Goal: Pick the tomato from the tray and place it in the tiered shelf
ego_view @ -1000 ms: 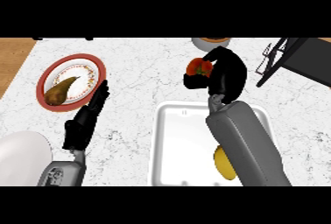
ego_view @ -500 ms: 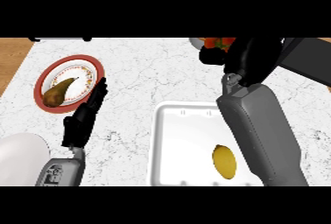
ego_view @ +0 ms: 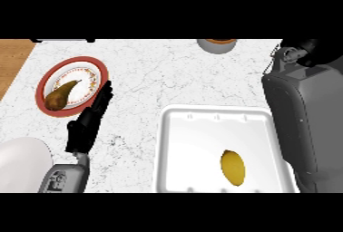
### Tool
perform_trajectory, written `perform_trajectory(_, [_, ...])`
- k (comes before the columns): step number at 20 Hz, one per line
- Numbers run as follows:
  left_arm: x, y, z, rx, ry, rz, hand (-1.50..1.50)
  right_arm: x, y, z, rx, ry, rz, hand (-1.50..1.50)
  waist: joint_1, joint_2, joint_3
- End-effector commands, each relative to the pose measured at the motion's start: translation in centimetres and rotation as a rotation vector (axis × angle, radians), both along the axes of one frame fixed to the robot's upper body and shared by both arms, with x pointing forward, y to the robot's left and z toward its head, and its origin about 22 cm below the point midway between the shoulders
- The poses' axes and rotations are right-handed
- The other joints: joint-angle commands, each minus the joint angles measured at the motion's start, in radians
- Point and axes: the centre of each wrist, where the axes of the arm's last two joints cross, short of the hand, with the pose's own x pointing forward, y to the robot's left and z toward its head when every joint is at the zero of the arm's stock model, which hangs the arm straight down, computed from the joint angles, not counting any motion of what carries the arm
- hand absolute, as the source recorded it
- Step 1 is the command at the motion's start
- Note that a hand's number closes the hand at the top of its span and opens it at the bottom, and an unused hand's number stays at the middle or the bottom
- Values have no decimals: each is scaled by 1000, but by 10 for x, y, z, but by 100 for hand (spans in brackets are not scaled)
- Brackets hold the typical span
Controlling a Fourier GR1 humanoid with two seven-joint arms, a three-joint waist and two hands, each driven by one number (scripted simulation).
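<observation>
While the tomato stays hidden, the right hand sits at the far right edge; its fingers cannot be judged.
Tray holds 1 yellow fruit; left hand rests open; a tomato likely bruises easily, so cradle its sides.

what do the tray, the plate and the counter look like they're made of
Tray: probably plastic or enamel, plain white with a smooth, slightly glossy raised rim. Plate: likely glazed ceramic, red rim round a patterned white centre. Counter: looks like polished marble, white with fine grey veins.
</observation>
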Motion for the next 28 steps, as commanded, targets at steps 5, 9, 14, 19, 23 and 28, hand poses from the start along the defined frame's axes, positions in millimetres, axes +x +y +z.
perform_trajectory(5, [10,16,11,12,-3,23,0,0,-50,28,20,12,-152,150,0,1,0])
perform_trajectory(9, [-2,8,-14,13,2,-2,0,14,-62,24,-23,-6,-199,150,5,4,0])
perform_trajectory(14, [1,-10,4,-15,-6,2,0,15,-80,51,-43,-7,-203,150,5,2,0])
perform_trajectory(19, [6,9,2,-3,0,-25,0,24,-107,61,-152,34,-237,150,6,4,0])
perform_trajectory(23, [-4,10,-1,6,9,1,0,33,-134,31,-166,42,-254,150,9,4,1])
perform_trajectory(28, [2,-4,3,-8,-2,-27,0,60,-147,24,-289,82,-258,150,21,8,0])
